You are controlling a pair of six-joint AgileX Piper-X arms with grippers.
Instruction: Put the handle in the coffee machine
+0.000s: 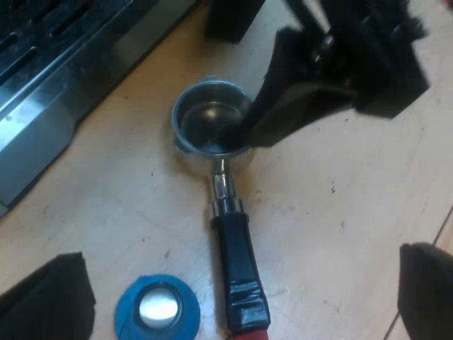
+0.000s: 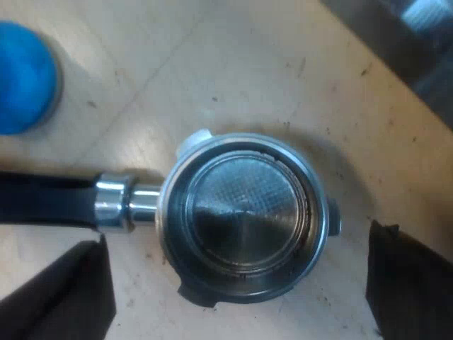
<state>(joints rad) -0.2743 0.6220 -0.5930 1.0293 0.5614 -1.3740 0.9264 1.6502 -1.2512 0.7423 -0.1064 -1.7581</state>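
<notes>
Where the holder lies: round metal holder point(image 2: 244, 219) flat on the pale wooden table point(image 1: 368, 212), loose, basket point(image 1: 212, 127) mouth up with its mesh floor showing, near the steel front of the espresso machine point(image 1: 42, 78).
Handle point(image 1: 239, 262): dark, ending in red, stretched out along the table.
Right gripper point(image 2: 237, 290): fingers wide apart, one on each side of the basket, gripping nothing.
Left gripper point(image 1: 239, 294): fingers spread wide above the handle, holding nothing.
Blue round tamper point(image 1: 157, 308): on the table just beside the handle's red end.
</notes>
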